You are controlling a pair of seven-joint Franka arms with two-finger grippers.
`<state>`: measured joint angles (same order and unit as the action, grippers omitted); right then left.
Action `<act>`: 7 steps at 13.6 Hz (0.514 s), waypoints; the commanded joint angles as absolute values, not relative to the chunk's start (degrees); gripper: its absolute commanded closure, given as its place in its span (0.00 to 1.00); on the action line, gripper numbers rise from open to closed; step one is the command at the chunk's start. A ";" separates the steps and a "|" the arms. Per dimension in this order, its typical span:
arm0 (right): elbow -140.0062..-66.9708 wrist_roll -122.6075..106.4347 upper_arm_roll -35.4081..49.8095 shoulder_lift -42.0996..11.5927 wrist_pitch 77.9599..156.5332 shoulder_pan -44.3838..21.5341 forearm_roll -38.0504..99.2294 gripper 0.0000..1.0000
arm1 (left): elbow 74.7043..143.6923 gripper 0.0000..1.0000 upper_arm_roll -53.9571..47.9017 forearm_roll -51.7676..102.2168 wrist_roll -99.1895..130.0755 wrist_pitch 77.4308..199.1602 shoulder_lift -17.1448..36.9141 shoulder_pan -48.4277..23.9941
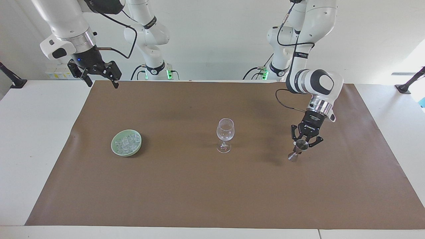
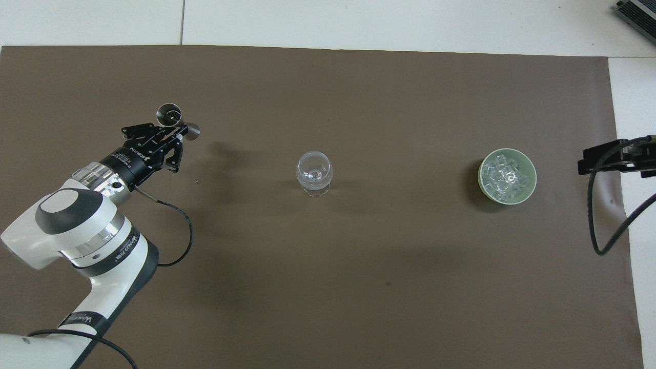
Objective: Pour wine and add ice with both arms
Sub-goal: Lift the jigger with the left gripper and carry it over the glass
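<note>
Two arms share one tabletop (image 1: 40, 139) spread with a brown mat (image 1: 199, 192). Nearest the robots, the right pincer (image 1: 98, 77) waits raised over the mat's edge at its own end, fingers spread wide with nothing between them. Out from it, a green bowl (image 1: 114, 150) rests on the mat holding the ice (image 1: 127, 142), a heap of small clear cubes. The left pincer (image 1: 302, 144) hangs over the mat toward its own end, clamped tight on the waist of a metal jigger (image 1: 297, 150), which tilts and is lifted off the mat. Between that pincer and the bowl, an empty wine glass (image 1: 225, 134) stands upright, well apart from both.
</note>
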<state>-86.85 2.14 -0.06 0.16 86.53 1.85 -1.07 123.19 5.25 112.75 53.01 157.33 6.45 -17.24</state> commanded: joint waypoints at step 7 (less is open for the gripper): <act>-88.16 -0.44 -0.70 1.23 86.48 3.43 -0.09 0.00 | 119.09 1.00 -2.18 113.82 58.62 171.63 2.37 -22.68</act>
<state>-86.92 1.35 -0.83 0.16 86.50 2.46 -1.07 119.73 -0.49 112.77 57.51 168.12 3.61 -22.15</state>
